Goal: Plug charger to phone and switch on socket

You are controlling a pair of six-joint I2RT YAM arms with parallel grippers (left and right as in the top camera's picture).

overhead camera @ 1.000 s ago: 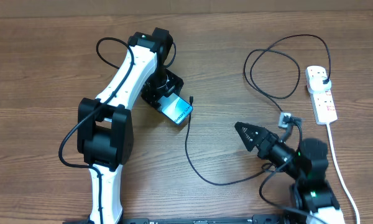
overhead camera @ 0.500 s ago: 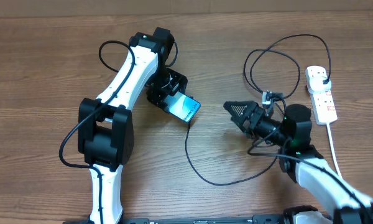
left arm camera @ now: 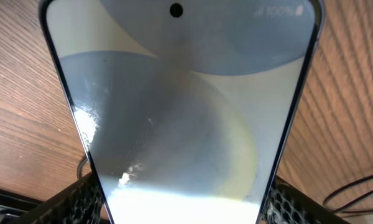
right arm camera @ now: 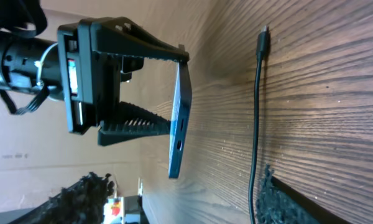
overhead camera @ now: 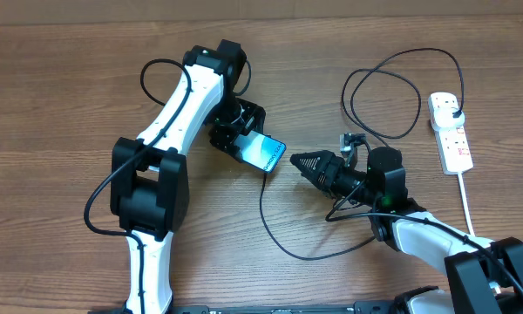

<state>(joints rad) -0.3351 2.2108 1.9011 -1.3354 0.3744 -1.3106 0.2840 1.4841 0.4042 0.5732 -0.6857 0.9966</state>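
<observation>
We are gripping the black-edged, light-blue-screened rectangular phone (overhead camera: 268, 154) in our left claw (overhead camera: 251, 146) above the brown wooden table (overhead camera: 70, 105). Our right claw (overhead camera: 298, 160) is pointing at it, released, beside the thin black charger cable (overhead camera: 262, 205).

This is a robotics lab bench. A white-and-black jointed left arm (overhead camera: 176, 105) and its right twin (overhead camera: 418, 240) work on a brown wood-grain tabletop (overhead camera: 52, 105). A white oblong power strip (overhead camera: 451, 135) lies behind the right gripper (overhead camera: 298, 160), and the phone is ahead of it.
</observation>
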